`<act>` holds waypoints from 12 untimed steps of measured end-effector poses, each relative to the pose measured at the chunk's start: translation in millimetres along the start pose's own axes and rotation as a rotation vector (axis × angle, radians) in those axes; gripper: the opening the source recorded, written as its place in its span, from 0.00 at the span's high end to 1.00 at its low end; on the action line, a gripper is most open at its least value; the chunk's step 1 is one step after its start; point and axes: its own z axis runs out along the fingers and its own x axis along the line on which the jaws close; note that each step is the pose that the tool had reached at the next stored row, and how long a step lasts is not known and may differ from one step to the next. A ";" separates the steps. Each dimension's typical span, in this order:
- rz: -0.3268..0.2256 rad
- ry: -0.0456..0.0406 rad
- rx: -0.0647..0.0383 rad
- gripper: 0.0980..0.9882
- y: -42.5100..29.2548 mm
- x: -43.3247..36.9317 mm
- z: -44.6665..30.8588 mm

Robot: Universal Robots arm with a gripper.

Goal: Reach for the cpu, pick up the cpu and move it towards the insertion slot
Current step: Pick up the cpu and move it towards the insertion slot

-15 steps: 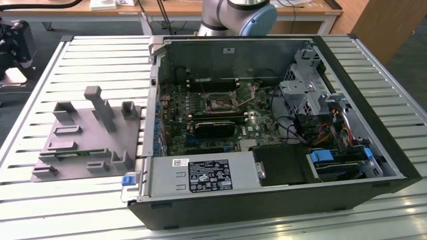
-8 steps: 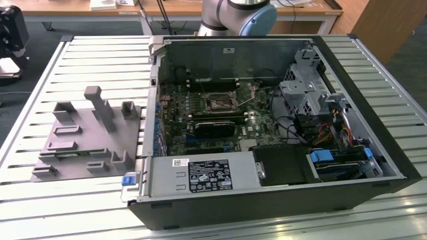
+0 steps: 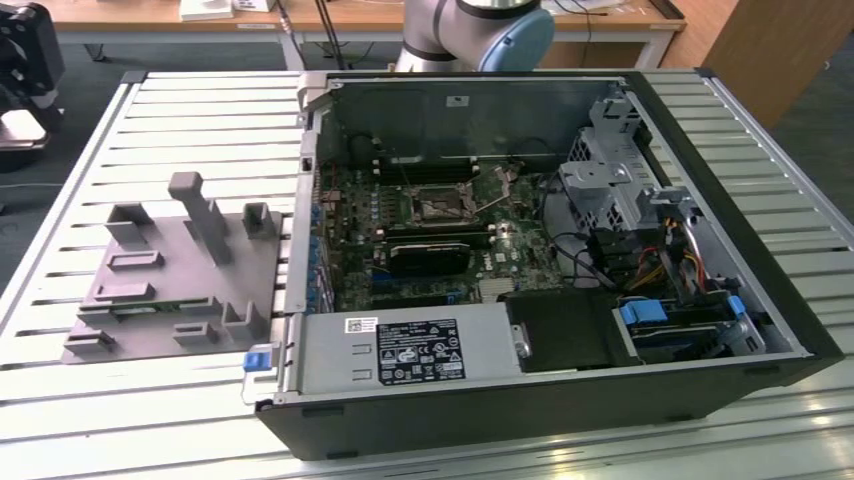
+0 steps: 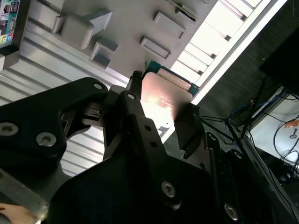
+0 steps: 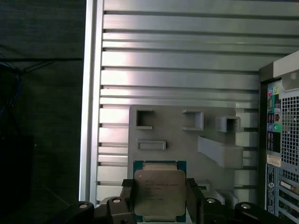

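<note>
The hand [image 5: 160,201] clamps the cpu [image 5: 159,186], its faint print unreadable, over the grey fixture [image 5: 177,140].

Slatted table [image 3: 174,110] (grey fixture [image 3: 160,270], open computer case [image 3: 534,415])

You are viewing one cpu [image 5: 160,193] and one gripper [image 5: 160,189] carrying two fingers [image 5: 193,198]. In the exterior view, you are counting one grey fixture [image 3: 160,270], one open computer case [image 3: 727,200], one insertion slot [image 3: 439,205], one black expansion card [image 3: 424,257], one power supply [image 3: 400,352] and one robot arm [image 3: 474,30].
</note>
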 end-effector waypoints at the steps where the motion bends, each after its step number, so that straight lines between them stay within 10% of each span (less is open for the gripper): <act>1: 0.000 0.0000 0.000 0.51 0.0 -2.6 0.0; 12: 0.000 -0.0001 0.000 0.51 3.0 -41.9 0.2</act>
